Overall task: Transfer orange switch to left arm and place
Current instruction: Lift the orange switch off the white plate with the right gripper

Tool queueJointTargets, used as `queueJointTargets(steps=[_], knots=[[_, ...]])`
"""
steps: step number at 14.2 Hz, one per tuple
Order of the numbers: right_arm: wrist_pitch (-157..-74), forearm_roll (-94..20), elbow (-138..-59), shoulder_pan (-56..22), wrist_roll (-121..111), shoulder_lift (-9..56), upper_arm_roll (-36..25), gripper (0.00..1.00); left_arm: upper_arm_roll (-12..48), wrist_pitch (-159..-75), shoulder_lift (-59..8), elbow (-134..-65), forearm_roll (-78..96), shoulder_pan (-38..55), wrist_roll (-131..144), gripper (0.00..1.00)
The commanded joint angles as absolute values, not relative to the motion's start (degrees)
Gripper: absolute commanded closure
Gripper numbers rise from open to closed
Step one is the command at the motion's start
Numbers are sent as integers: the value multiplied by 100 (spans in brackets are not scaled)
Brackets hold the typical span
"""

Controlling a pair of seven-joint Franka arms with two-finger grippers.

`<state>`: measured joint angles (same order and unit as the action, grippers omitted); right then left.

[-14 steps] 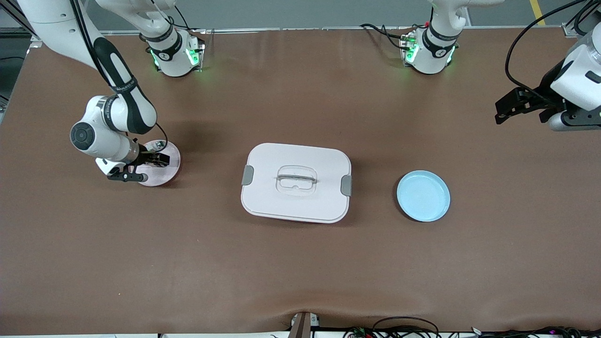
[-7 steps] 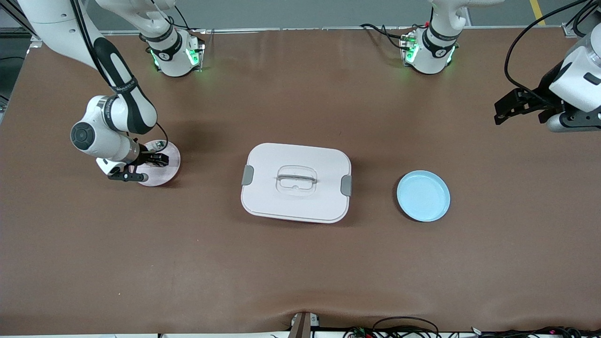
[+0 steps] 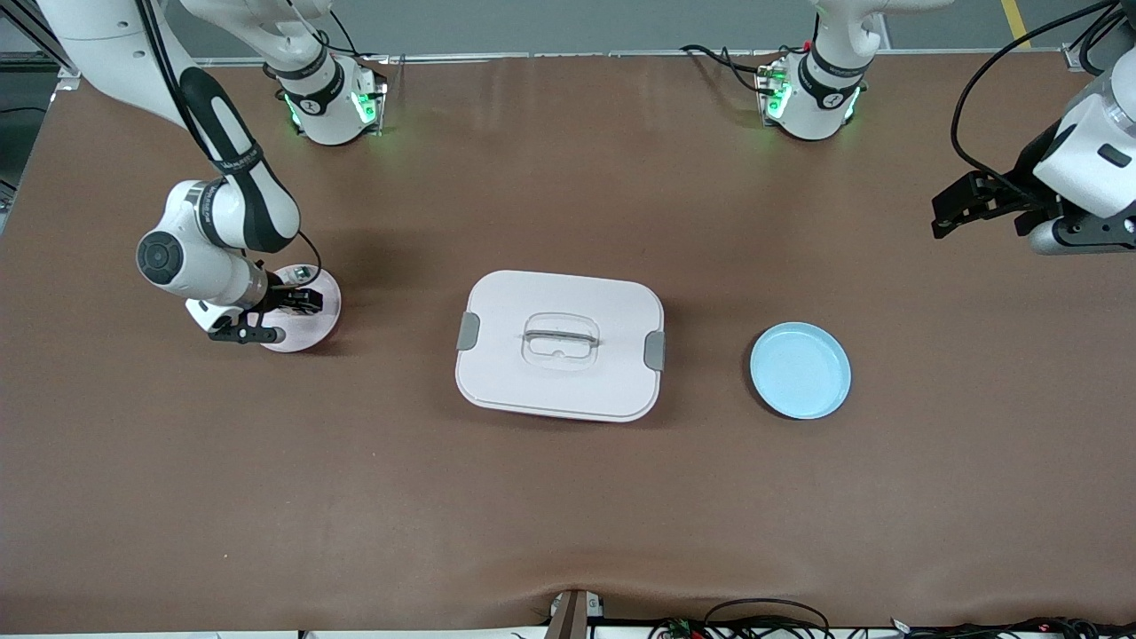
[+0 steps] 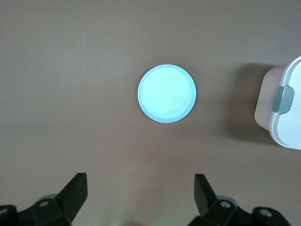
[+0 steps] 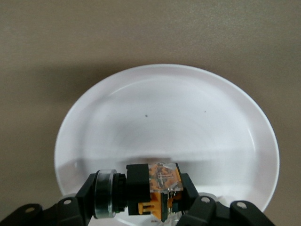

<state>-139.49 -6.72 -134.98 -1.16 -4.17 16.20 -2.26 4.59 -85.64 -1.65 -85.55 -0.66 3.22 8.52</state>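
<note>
This is a robotics lab or test cell, not a home or shop. Along the top of the frame two white arm bases with glowing green lights are bolted to a large table covered in plain brown matting, with black cables looping at the upper right. More loose wiring hangs along the bottom edge, and grey floor with a yellow line shows at the upper right corner.

The large white rounded-rectangular plastic box blocks the frame's centre. Bare brown tabletop runs wide along the frame's upper and lower bands.
</note>
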Motion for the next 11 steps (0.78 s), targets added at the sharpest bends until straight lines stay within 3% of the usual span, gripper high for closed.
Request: queueJointTargets(steps=[1, 8, 11], knots=[[-12889, -809, -13194, -141, -510, 1047, -211, 73, 501, -8543, -176, -8499, -167, 343, 914, 0], [-9953, -817, -11279, -447, 323, 835, -211, 73, 527, -8543, -237, -8490, -88, 343, 896, 0], [-9222, -844, -10514, -912, 1411, 852, -211, 73, 536, -8613, -308, -8464, -36, 352, 888, 0]])
